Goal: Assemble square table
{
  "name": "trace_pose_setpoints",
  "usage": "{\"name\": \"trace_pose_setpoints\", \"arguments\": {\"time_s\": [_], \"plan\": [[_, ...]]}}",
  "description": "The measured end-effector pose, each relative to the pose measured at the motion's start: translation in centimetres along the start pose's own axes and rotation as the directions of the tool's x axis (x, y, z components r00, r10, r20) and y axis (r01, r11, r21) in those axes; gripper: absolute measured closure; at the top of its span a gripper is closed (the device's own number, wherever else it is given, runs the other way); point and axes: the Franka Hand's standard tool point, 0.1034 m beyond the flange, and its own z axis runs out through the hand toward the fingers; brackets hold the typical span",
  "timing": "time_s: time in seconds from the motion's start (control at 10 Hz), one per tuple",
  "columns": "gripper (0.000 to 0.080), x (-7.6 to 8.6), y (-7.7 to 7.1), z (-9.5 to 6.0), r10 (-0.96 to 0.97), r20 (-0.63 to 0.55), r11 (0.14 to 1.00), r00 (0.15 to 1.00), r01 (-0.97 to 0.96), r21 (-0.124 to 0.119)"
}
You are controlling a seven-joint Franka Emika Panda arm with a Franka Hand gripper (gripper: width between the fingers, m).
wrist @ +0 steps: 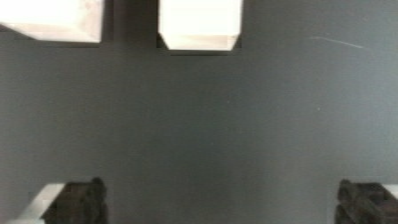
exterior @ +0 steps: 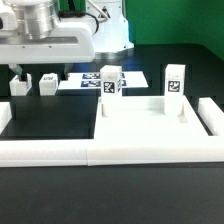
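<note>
1. Gripper (wrist: pixel 217 205): jaws spread fully wide with nothing between them, over the bare black table (exterior: pixel 50 118).
2. Tabletop slab (exterior: pixel 145 122): lies flat towards the exterior view's right, its near edge against the front rail (exterior: pixel 110 152).
3. First standing leg (exterior: pixel 110 80) and second standing leg (exterior: pixel 175 80): upright at the slab's far edge, one near each far corner. Whether they are seated cannot be told.
4. First low leg (exterior: pixel 20 85) and second low leg (exterior: pixel 47 82): near the table's far edge at the exterior view's left, below the gripper, beside the marker board (exterior: pixel 85 78).
</note>
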Motion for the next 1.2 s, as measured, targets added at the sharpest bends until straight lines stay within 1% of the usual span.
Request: {"name": "trace_pose_setpoints", "arguments": {"time_s": [0.1, 0.2, 0.3, 0.4, 0.5, 0.6, 0.7, 0.8, 0.9, 1.0, 1.1, 1.2], "plan": [[0.0151, 0.2, -0.2, -0.1, -0.033, -0.003, 0.999, 0.999, 0.033, -0.004], [0.0151, 0.0, -0.6, 0.0, -0.039, 0.019, 0.999, 0.999, 0.040, 0.000], [0.0151, -0.4, -0.6, 0.3, -0.040, 0.046, 0.999, 0.998, 0.040, 0.009], [0.0151, -1.8, -0.6, 1.0, -0.029, 0.157, 0.999, 0.987, 0.023, 0.039], [0.0151, -2.8, -0.5, 1.6, -0.036, 0.278, 0.998, 0.960, 0.021, 0.057], [0.0151, -3.5, -0.9, 2.4, -0.048, 0.343, 0.997, 0.938, 0.026, 0.066], [0.0151, -4.6, -1.2, 2.9, -0.056, 0.435, 0.996, 0.899, 0.021, 0.084], [0.0151, -4.9, -1.3, 3.3, -0.063, 0.501, 0.995, 0.863, 0.016, 0.096], [0.0151, -4.5, -1.5, 3.4, -0.073, 0.518, 0.995, 0.852, 0.025, 0.099], [0.0151, -4.2, -1.6, 3.4, -0.083, 0.509, 0.994, 0.857, 0.035, 0.102], [0.0151, -4.3, -1.7, 3.5, -0.088, 0.510, 0.994, 0.856, 0.040, 0.104], [0.0151, -4.2, -1.8, 3.6, -0.087, 0.513, 0.994, 0.854, 0.043, 0.097]]}}
